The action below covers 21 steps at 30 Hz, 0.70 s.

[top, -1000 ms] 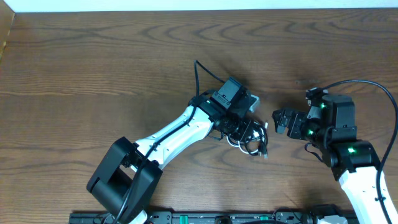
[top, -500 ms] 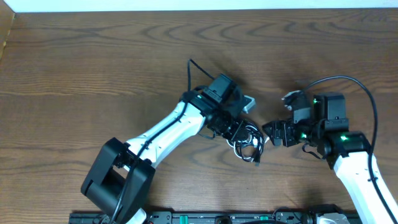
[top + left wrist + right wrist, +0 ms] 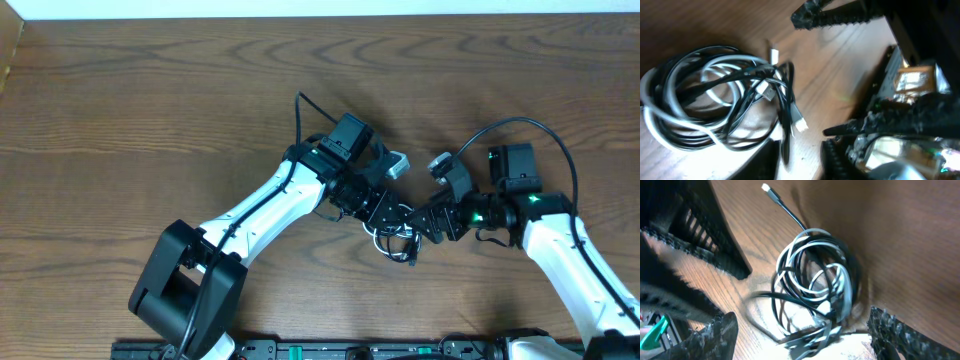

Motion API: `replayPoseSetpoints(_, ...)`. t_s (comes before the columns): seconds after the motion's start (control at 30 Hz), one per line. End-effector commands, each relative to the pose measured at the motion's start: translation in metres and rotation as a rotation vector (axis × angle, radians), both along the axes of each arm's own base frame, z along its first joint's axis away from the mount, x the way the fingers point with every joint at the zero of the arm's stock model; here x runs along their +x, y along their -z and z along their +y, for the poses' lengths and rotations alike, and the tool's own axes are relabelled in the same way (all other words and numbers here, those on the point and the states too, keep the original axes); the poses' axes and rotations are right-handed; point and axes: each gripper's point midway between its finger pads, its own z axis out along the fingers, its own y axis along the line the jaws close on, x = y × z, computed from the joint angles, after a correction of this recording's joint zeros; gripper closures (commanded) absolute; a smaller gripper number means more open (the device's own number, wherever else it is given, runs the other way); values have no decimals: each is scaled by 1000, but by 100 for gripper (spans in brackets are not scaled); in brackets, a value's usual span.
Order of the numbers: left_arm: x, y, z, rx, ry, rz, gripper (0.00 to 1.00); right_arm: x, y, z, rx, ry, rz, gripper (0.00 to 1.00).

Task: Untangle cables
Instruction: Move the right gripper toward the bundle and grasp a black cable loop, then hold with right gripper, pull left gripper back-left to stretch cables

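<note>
The cables point(image 3: 398, 238) lie as one tangled bundle of black and white loops on the wooden table, between my two grippers. In the left wrist view the bundle point(image 3: 710, 100) sits at the left, and one black strand runs down between the fingers of my left gripper point(image 3: 800, 162), which is open. In the overhead view my left gripper point(image 3: 388, 210) is at the bundle's upper left edge. My right gripper point(image 3: 428, 222) is at its right edge. In the right wrist view the bundle point(image 3: 812, 277) lies between the wide-open fingers of my right gripper point(image 3: 802, 335).
A loose cable end with a silver plug point(image 3: 766, 188) points away from the bundle. Another white plug point(image 3: 801, 126) lies beside the black strand. The two grippers are very close together. The wooden table point(image 3: 150, 110) extends all around.
My right gripper has moved left and down to the bundle's right edge. My left arm has shifted a little to the left and stays over the bundle.
</note>
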Motion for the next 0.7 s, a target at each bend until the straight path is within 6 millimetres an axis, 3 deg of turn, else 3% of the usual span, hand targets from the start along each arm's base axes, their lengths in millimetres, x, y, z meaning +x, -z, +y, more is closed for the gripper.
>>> replayPoseSetpoints(0.0,12,5,15,99,-35,-88,50,0,0,8,24,-42,4,20)
replayPoseSetpoints(0.27,21,24,38,255,-80,-137,48,0,17,8,13,-40,61,23)
replayPoseSetpoints(0.53,23,33,41,287,-84,-134,48,1,44,-2,-62,-19,121,34)
replayPoseSetpoints(0.67,24,41,42,302,-85,-126,48,6,48,-1,-61,-18,113,36)
